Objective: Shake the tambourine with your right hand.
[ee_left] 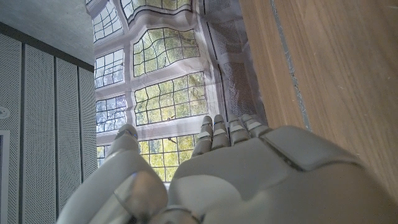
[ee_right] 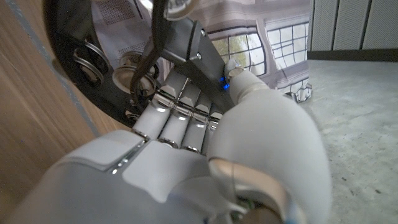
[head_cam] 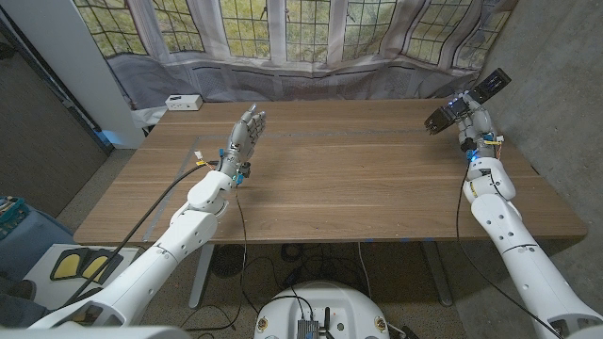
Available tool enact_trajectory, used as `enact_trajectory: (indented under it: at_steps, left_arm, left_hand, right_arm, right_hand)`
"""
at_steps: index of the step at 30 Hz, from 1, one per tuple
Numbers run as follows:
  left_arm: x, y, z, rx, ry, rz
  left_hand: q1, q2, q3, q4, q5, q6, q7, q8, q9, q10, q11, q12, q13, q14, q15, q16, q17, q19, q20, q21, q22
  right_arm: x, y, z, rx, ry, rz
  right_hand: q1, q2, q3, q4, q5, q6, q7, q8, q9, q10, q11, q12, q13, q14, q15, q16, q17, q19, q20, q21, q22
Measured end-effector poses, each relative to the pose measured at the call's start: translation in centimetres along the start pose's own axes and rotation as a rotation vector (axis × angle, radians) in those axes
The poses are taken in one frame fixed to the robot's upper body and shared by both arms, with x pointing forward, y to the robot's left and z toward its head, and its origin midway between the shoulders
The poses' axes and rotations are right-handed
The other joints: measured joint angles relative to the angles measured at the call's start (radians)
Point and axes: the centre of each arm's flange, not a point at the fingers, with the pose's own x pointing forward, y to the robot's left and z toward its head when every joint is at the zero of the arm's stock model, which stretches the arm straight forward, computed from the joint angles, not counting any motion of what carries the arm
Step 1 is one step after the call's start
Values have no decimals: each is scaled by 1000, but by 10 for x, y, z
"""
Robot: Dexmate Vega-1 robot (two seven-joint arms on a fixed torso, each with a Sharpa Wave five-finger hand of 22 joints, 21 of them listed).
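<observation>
Tambourine, a black hoop, is being held aloft by the right hand over the table's far right corner, tilting edge-on with its long axis slanting up toward the picture's top right. Plenty of bare wood is lying open between the arms. In the right wrist view the fingers are wrapping the rim, jingles showing. Left hand is standing upright over the table's left part, fingers extended together, holding nothing.

Matt wood-grain worktop; black tambourine frame, shiny metal jingles; glossy white plastic right robot hand.
</observation>
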Motion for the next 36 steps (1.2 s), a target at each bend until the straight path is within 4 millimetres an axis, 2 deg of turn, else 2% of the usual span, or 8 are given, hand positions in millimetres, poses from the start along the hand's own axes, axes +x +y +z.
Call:
enact_trajectory:
  at_steps: [7,8,24,31,36]
  left_arm:
    - [0,1,0,1,2,0]
    - [0,1,0,2,3,0]
    - [-3,2,2,4,0,4]
    - [-5,3,3,4,-4,4]
    - [-6,2,3,4,-6,4]
  left_hand:
    - [0,0,0,0,0,0,0,0,0,0,0,0,0,0,0,0,0,0,0,0,0]
    - [0,0,0,0,0,0,0,0,0,0,0,0,0,0,0,0,0,0,0,0,0]
    - [0,0,0,0,0,0,0,0,0,0,0,0,0,0,0,0,0,0,0,0,0]
    - [0,0,0,0,0,6,6,0,0,0,0,0,0,0,0,0,0,0,0,0,0]
    - [0,0,4,-4,0,6,6,0,0,0,0,0,0,0,0,0,0,0,0,0,0]
  right_arm:
    - [5,6,4,-63,21,43]
    - [4,22,18,-239,-70,130]
    - [10,64,34,-507,-134,342]
    - [5,99,42,-739,-195,483]
    - [-1,123,41,-903,-221,573]
  right_hand:
    - [0,0,-2,2,0,0,0,0,0,0,0,0,0,0,0,-1,4,-4,4,1,0]
    - [0,0,-2,2,0,0,0,0,0,0,0,0,0,0,0,-1,4,-4,4,1,0]
    - [2,-2,-2,3,-1,6,6,-3,-1,4,4,-4,0,0,0,-6,13,-18,11,1,0]
    - [1,-1,-5,5,-4,6,6,-4,-1,4,4,-4,0,0,0,-6,14,-20,9,1,0]
    - [1,-1,-5,5,0,9,9,-4,-1,9,-2,-4,0,0,0,-7,18,-25,14,6,0]
